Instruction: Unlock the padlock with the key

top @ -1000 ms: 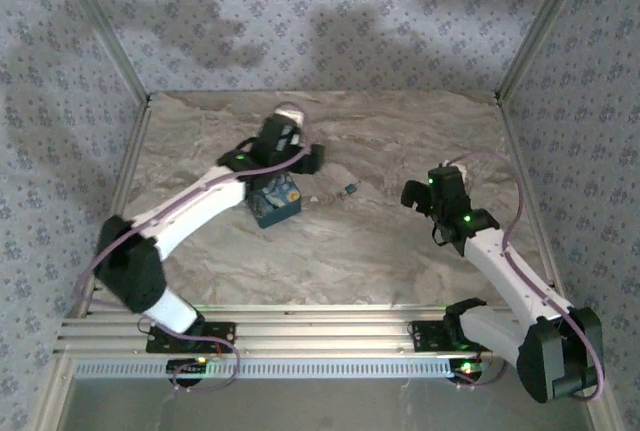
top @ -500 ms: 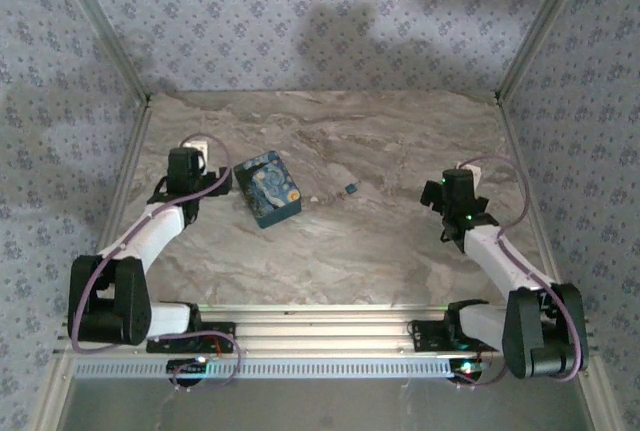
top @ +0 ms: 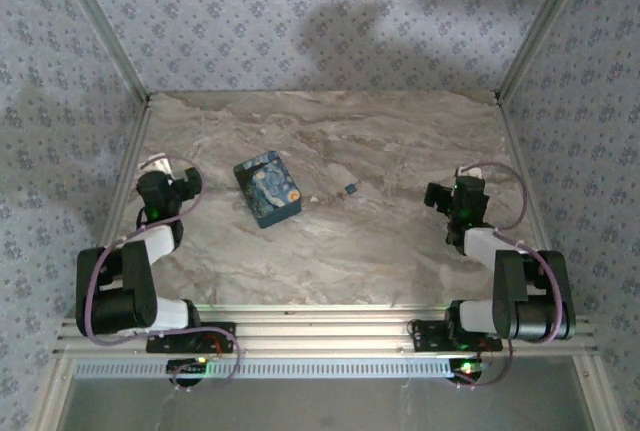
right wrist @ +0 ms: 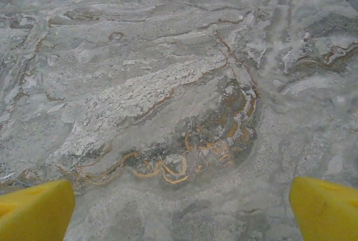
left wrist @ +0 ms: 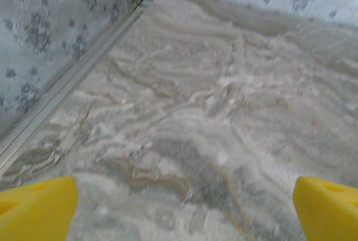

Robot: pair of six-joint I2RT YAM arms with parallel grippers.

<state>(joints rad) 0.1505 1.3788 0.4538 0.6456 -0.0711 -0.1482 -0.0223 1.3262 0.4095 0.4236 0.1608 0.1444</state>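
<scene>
Marbled counter [top: 400, 241]: tiny blue-headed piece [top: 351, 189], key or padlock unclear, near swirl-painted blue box [top: 268, 189]; left hand [left wrist: 182, 207] and right hand [right wrist: 179, 208] both spread.

right jaws: spread wide, yellow pads [right wrist: 34, 210] at both lower corners | between jaws: grey marbled surface [right wrist: 140, 45] | just ahead of jaws: orange-brown veining [right wrist: 184, 165]

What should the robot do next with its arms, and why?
Probably reach the right tool toward the small item beside the blue box. That tool and the left tool are both open and empty, far from the item, at the sides of the table.
</scene>
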